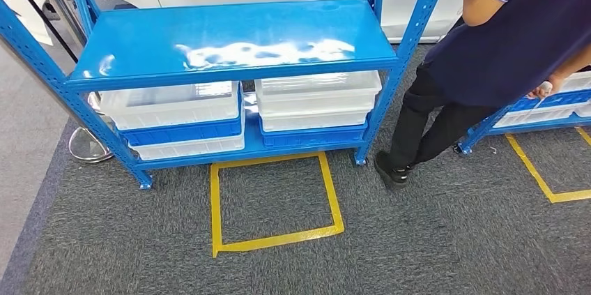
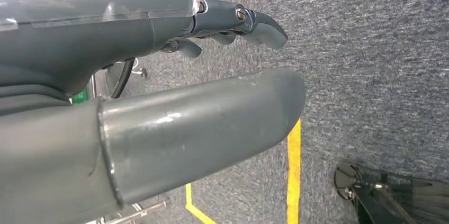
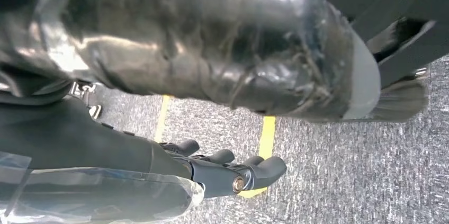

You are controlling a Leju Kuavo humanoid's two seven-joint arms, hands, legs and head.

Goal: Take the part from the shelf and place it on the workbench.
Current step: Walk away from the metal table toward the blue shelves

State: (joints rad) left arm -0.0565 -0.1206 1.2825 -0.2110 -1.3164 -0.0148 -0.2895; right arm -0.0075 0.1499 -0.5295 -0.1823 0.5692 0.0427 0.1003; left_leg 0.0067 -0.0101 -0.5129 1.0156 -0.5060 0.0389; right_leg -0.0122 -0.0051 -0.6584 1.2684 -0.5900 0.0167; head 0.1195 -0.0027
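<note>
Both of your hands hang low over the carpet, so start from there. Your left hand [image 2: 201,91] carries nothing: its thick thumb lies straight and apart from the darker fingers [image 2: 259,23], which are loosely bent, with grey carpet [image 2: 381,49] and a strip of yellow floor tape [image 2: 294,181] beneath. Your right hand [image 3: 212,173] is likewise free of any load, its dark fingers lightly curled side by side above the same carpet and tape. Moving outward, the blue shelf [image 1: 230,40] stands ahead of you and above hand level, just beyond the yellow taped square [image 1: 275,204] on the floor. Its top deck shows glare and no object you can make out. The lower level holds stacked translucent bins [image 1: 317,96] over blue trays [image 1: 185,132], two stacks side by side, their long sides running across your view. You cannot tell from here which bin holds the part; their contents are not readable. Neither hand is clearly nearer, so the reach will likely go forward and upward from both. A person [image 1: 502,37] stands close at the shelf's right post; judge the right arm's path accordingly.
</note>
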